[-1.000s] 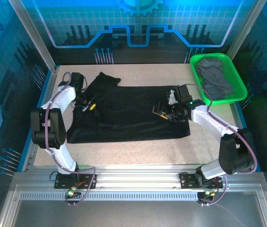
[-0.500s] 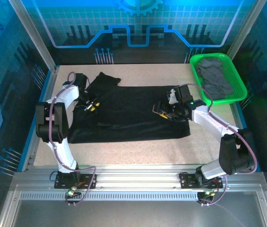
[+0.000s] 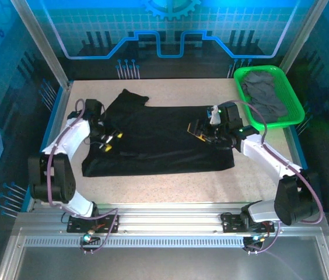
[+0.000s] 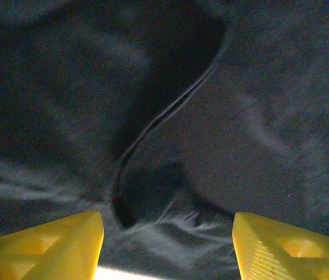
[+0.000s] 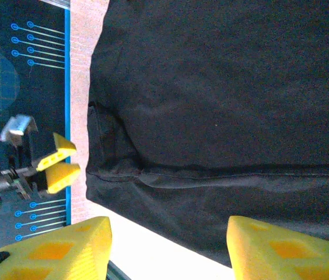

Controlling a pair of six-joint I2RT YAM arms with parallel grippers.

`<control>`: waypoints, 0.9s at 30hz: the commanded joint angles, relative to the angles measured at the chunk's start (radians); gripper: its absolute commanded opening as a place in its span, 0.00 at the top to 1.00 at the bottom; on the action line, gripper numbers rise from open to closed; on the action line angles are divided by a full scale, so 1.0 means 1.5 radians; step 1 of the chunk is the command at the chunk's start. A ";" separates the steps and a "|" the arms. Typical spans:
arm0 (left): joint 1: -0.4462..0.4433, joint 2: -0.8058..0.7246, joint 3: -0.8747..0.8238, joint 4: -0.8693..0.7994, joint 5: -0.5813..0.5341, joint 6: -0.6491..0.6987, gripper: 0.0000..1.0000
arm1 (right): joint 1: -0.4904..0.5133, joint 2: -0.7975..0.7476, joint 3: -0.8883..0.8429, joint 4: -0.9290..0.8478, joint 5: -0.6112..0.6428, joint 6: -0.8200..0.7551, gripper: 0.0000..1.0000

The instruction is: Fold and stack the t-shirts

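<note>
Black t-shirt (image 3: 158, 137) lies spread on the table (image 3: 170, 181). Left hand (image 3: 107, 142) and right hand (image 3: 199, 129) are poised over its ends, fingers apart, gripping nothing. Folding seems barely begun; next, each hand must pinch cloth.

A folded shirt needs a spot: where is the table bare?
Bare table runs between the black t-shirt and the near edge, and along the far edge left of the green basket. The middle is crowded: left tool and right tool over the shirt.
</note>
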 commanded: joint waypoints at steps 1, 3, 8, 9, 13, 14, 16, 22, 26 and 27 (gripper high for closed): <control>-0.012 -0.023 -0.069 0.014 0.047 -0.112 0.35 | -0.007 0.005 0.016 0.004 -0.016 0.003 0.45; -0.024 -0.012 -0.077 0.050 0.058 -0.144 0.34 | -0.007 0.007 0.017 0.005 -0.018 0.002 0.45; -0.056 0.054 -0.050 0.076 0.064 -0.171 0.38 | -0.007 0.001 0.016 0.004 -0.021 -0.001 0.45; -0.060 0.064 -0.042 0.080 0.061 -0.172 0.41 | -0.008 -0.002 0.015 0.001 -0.020 0.000 0.45; -0.071 0.092 -0.009 0.088 0.050 -0.166 0.67 | -0.010 -0.020 0.003 -0.006 -0.015 -0.001 0.45; -0.074 0.099 0.005 0.084 0.045 -0.159 0.77 | -0.012 -0.026 -0.001 -0.009 -0.014 -0.001 0.45; -0.083 0.116 0.031 0.081 0.043 -0.144 0.94 | -0.015 -0.036 -0.008 -0.014 -0.012 -0.002 0.45; -0.117 0.196 0.137 0.022 0.031 -0.069 1.00 | -0.028 -0.054 -0.023 -0.023 -0.014 -0.002 0.45; -0.134 0.249 0.199 -0.033 0.015 -0.011 1.00 | -0.032 -0.054 -0.024 -0.028 -0.018 -0.006 0.45; -0.138 0.260 0.211 -0.039 0.012 0.004 1.00 | -0.032 -0.054 -0.025 -0.030 -0.017 -0.005 0.45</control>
